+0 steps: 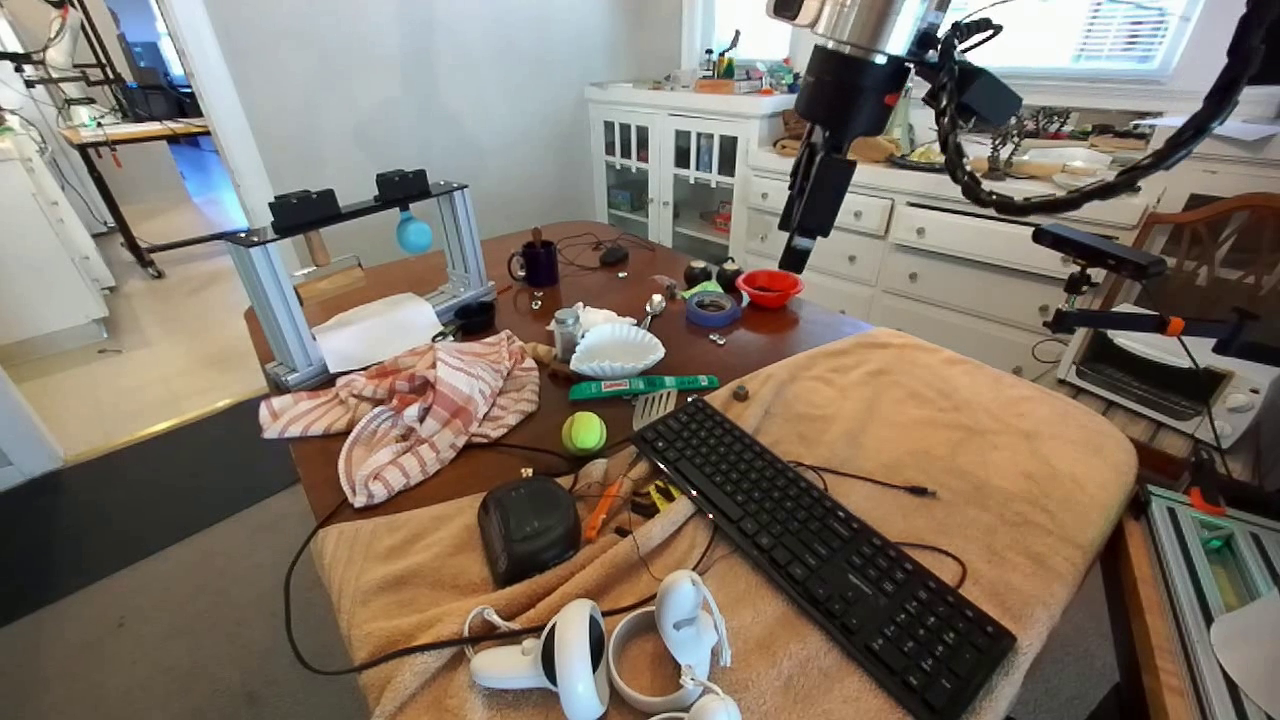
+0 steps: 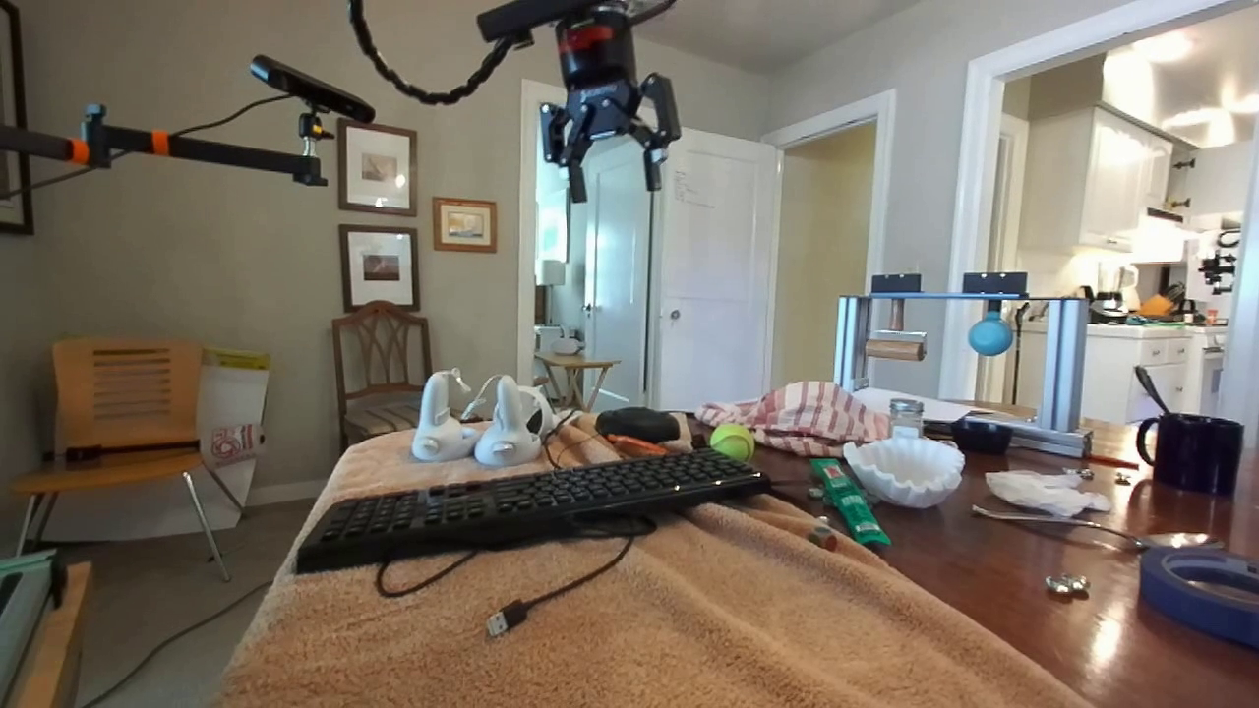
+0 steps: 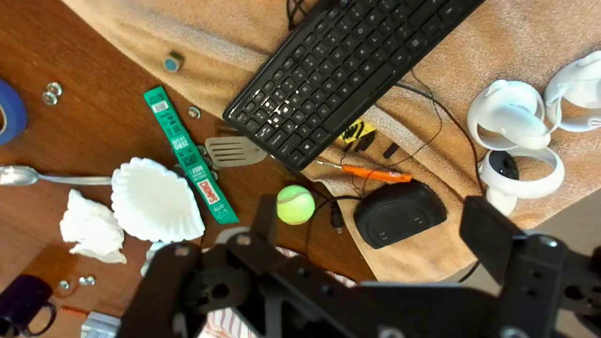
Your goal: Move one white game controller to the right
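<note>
Wrist view: ringed white game controllers [image 3: 509, 115], one showing a black face, lie frame right on tan towel [image 3: 225, 51]; gripper [image 3: 369, 211] spread wide. In an exterior view: brown table [image 1: 720, 358] centre, white drawers [image 1: 965, 275] upper right.

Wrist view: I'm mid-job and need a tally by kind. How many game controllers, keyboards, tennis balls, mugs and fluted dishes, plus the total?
White game controllers, one cut off at the right edge: 3
Black keyboard: 1
Tennis ball: 1
Dark mug, cut off at the left edge: 1
White fluted dish: 1
Total: 7
</note>
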### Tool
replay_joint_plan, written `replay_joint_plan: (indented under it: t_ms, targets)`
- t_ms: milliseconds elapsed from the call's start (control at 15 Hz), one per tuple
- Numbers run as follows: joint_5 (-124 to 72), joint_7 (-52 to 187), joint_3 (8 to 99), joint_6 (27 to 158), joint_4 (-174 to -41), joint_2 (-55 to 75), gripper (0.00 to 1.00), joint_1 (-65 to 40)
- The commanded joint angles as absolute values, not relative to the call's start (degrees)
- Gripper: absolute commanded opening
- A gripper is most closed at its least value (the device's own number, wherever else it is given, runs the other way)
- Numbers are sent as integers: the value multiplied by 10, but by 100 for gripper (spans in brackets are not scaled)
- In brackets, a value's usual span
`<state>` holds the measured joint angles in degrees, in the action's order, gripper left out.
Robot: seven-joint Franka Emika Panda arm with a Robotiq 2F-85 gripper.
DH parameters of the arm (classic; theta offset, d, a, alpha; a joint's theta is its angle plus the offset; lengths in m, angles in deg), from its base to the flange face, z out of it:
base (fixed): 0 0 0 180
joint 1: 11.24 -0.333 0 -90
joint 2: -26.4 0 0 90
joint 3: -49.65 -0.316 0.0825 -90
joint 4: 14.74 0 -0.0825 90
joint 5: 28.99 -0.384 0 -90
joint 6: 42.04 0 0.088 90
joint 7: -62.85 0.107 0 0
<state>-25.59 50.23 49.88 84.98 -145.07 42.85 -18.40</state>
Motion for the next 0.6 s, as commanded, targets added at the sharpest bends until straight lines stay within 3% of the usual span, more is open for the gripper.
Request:
replay_joint_plan:
  t_ms: [0,267,533]
  targets:
    - [-234,653,441,795,-1428,400,100,-171]
    - [-261,799,405,778,-1423,378,100,-177]
    - [-251,750,411,794,-1437,395,100,-177]
